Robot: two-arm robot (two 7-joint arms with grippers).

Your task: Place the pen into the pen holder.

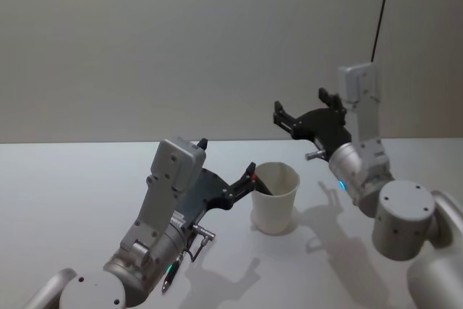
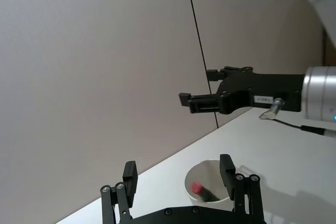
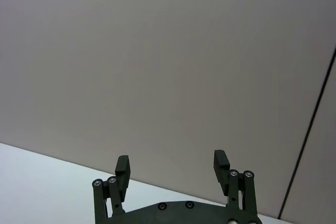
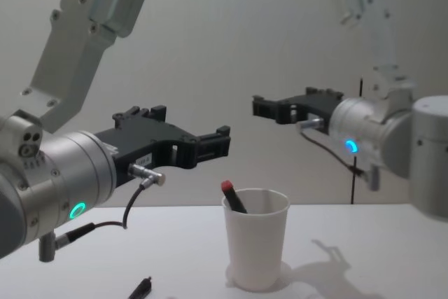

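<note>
We saw the plain white paper cup (image 4: 255, 243), tapered towards its base and with a rolled rim, standing upright on the smooth white matte table (image 1: 72, 193). The dark slim pen with a red end (image 4: 233, 197) was inside this cup. It leaned against the left part of the rim, and its red end stood a little above the rim. The left gripper (image 4: 222, 141), with black angular fingers on a round silver wrist, hung just above the cup and to its left. Its fingers were wide apart and held nothing, and they did not touch the pen. The right gripper (image 4: 259, 108) was raised in the air, farther away and right of the cup, with its black fingers also spread and empty.
</note>
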